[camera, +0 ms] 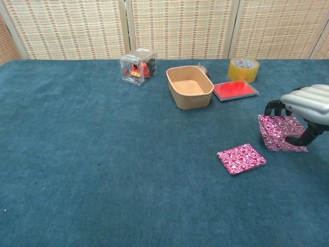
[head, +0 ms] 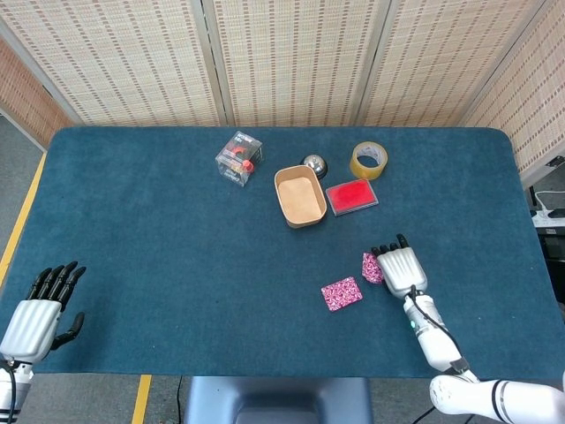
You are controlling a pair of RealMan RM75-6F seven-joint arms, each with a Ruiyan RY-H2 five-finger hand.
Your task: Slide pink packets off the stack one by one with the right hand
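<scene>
One pink patterned packet (head: 341, 293) lies flat on the blue table (head: 159, 247), also seen in the chest view (camera: 241, 158). Just right of it my right hand (head: 402, 268) holds a second pink packet (head: 372, 268). In the chest view this packet (camera: 277, 134) is tilted up off the cloth, its far edge raised, with the right hand (camera: 308, 105) arched over it, the fingers over its far edge and the thumb at its near side. Whether more packets lie under it is hidden. My left hand (head: 35, 314) rests at the table's near left corner, fingers apart and holding nothing.
At the back middle stand a tan paper bowl (head: 299, 196), a flat red pad (head: 351, 195), a yellow tape roll (head: 368, 160), a small metal dome (head: 312, 163) and a clear plastic box (head: 239, 158) with red contents. Folding screens close off the far side.
</scene>
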